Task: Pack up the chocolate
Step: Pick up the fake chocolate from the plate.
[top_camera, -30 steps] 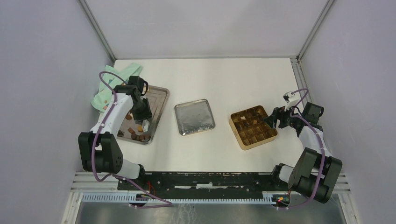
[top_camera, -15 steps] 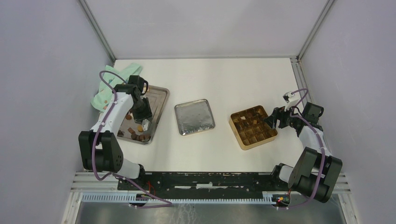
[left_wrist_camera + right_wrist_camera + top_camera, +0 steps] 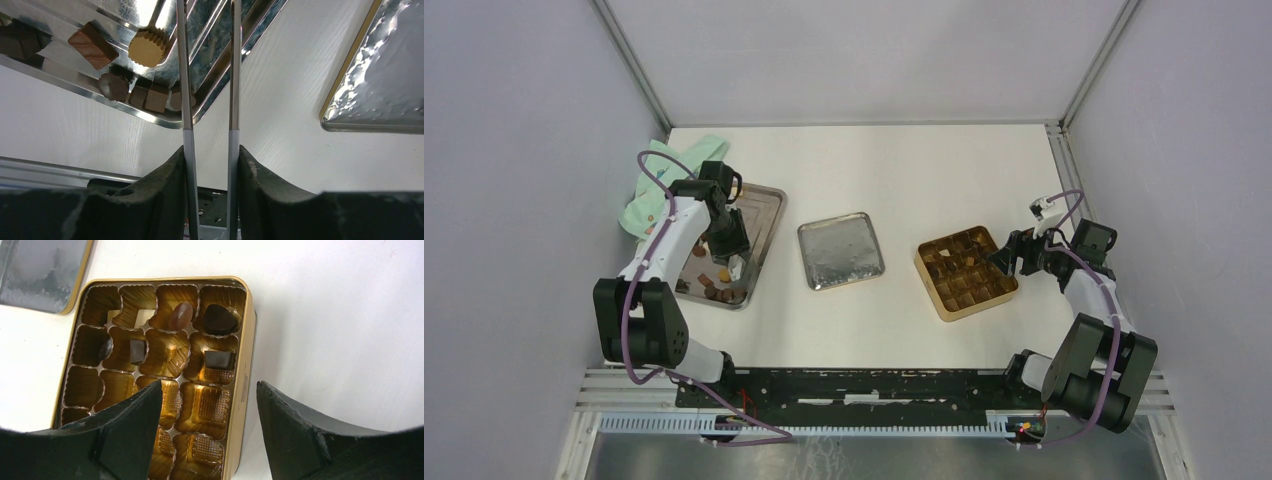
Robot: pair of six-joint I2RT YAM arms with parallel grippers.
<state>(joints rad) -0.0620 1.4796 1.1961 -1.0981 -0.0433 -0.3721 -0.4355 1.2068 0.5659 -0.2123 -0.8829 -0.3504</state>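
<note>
Slight drift of the left gripper point(image 3: 729, 248) over the tray point(image 3: 771, 205), seen from above: leftward and a touch toward the far side. Not yet done by the middle earlier view, with a little further creep since. Tweezers point(image 3: 233, 75) carried along in its clamp, tips now a little farther from the tray's near right rim. Left forearm and wrist block swung the same way, a shade closer to the left wall. Shoulder block nudged marginally as well.
</note>
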